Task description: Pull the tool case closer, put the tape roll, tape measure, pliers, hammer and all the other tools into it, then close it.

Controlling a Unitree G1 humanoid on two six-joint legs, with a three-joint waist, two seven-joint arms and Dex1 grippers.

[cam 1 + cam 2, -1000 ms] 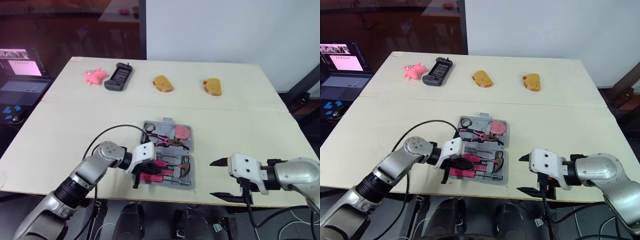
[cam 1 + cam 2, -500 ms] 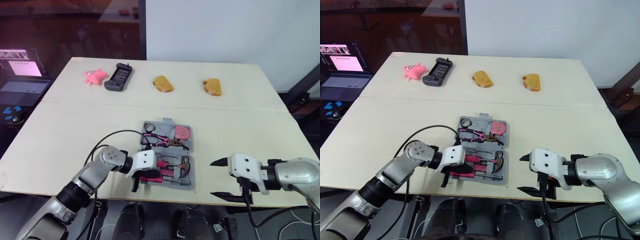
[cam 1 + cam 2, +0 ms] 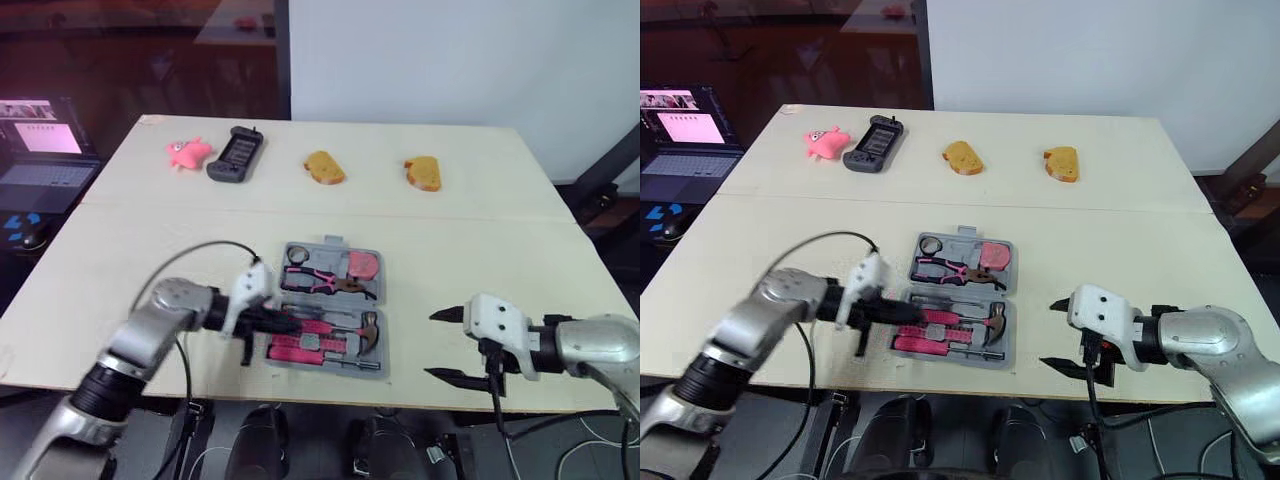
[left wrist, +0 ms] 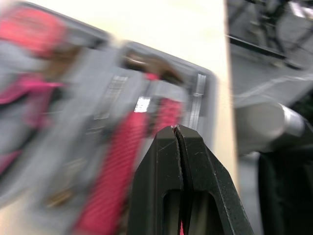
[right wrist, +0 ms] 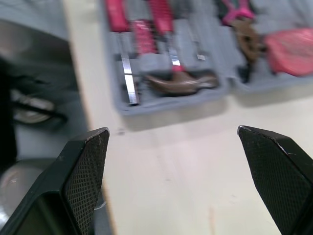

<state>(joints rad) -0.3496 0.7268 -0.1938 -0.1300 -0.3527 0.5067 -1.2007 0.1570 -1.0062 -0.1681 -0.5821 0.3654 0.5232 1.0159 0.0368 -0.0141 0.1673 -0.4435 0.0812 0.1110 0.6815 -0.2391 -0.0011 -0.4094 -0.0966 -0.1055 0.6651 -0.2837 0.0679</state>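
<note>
In the head views, the tool case (image 3: 383, 350) lies opened flat near the 6 o'clock edge of the surface (image 3: 150, 250). Its moulded grey halves bed the pliers (image 3: 325, 280), the pink tape measure (image 3: 365, 265) and the hammer (image 3: 368, 327). We judge it a stiff plastic shell, fairly heavy with steel tools and smooth enough to slide. The carry handle (image 3: 334, 241) at its 12 o'clock edge, or a side rim, looks to us the best hold for folding it shut. The left tool (image 3: 280, 322) is at the case's 9 o'clock rim, by the ribbed pink grips (image 3: 295, 350). The right tool (image 3: 432, 345) hangs well apart at 4 o'clock, spread wide and empty.

In the left wrist view, the black fingertips (image 4: 168, 147) press together, and we see nothing between them.

In the right wrist view, the textured pads (image 5: 88, 166) stand far apart, framing bare surface just beside the case wall and the hammer's dark head.
</note>
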